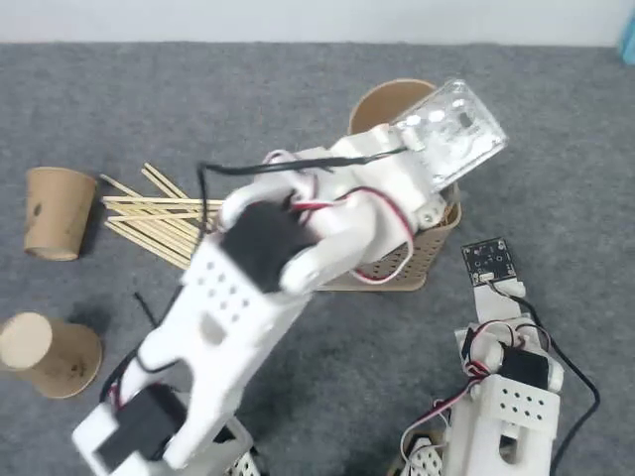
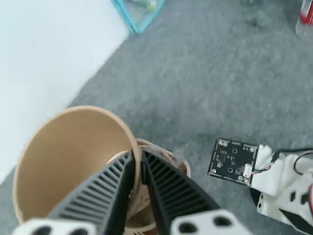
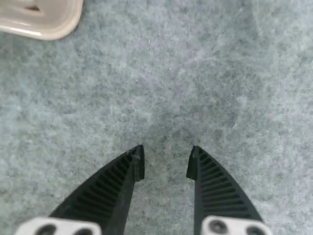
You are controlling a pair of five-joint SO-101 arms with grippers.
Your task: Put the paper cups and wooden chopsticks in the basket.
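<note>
Cups: three paper cups in all. One paper cup is upright over the far end of the basket, pinched by the left gripper. In the left wrist view its two fingers are closed on the cup's rim, one inside the wall and one outside, with the held cup open side up and the basket's woven edge just beneath it. Whether the cup's bottom touches the basket floor can't be told.

The other two cups are on the grey table, well left of the basket: second cup is on its side just beside the chopstick pile, third cup is upside down, nearer the arm bases and apart from the pile.

Chopsticks: one loose fanned pile flat on the table between the second cup and the basket, partly hidden under the left arm. They overlap too much for an exact count; several.

Basket: one, beige, perforated sides, standing upright mid-table.

Right gripper: fingers spread apart, nothing between them, pointed down at bare grey table. Right arm sits near the table's front edge, just right of the basket, with its small wrist board beside the basket's corner.
</note>
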